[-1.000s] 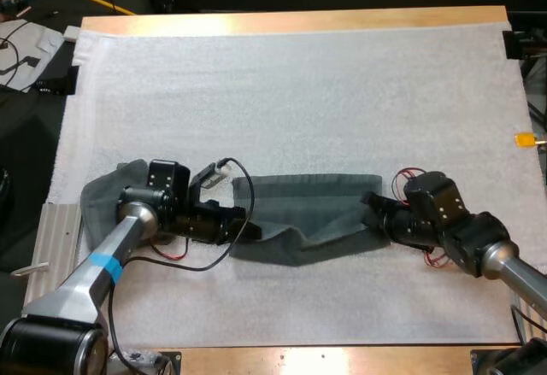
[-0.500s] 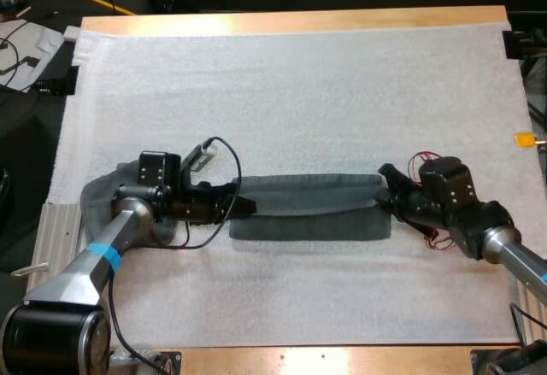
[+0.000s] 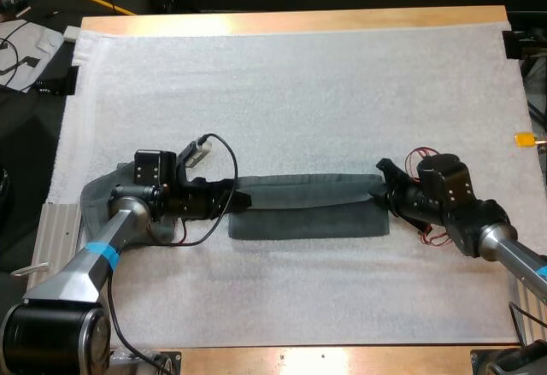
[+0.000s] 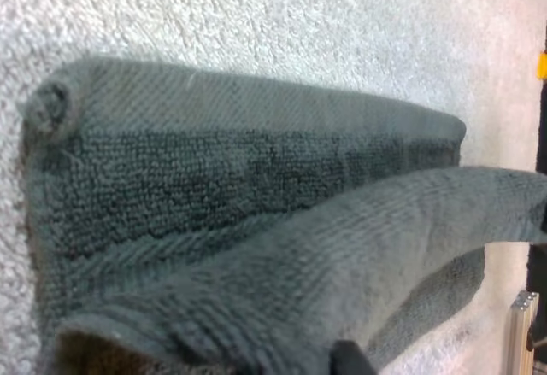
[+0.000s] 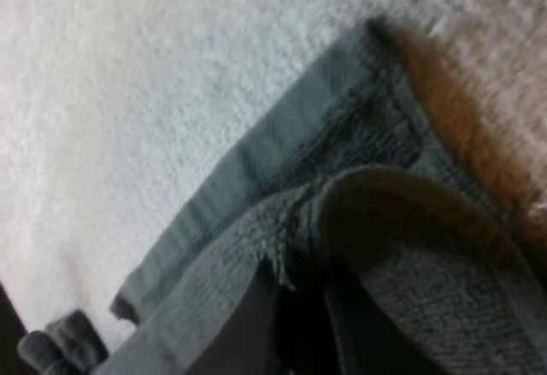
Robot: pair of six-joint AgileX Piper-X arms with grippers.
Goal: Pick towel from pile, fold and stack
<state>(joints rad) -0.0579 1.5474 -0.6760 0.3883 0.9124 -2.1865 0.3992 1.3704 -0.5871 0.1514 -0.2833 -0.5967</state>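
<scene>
In the high view, a dark grey-green towel lies as a long folded strip on the white mat, about in the middle of the wooden surface and a little toward the near side. It is stretched between the two arms. The left pincer is at the towel's left end and the right pincer is at its right end. Each one is closed on the cloth there. A second towel lies crumpled at the left edge of the mat, partly under the left arm.

In the left wrist view, the towel lies flat on the mat in two layers. One layer rises from the flat part toward the camera. The tip of a black finger shows against this raised layer, so the left pincer is clamped on it.

In the right wrist view, the towel's end curls up from the mat between the near black fingers. They press on the cloth from both sides. At the far end of the strip there is a small dark shape, probably the other arm's pincer, but I cannot be sure.
</scene>
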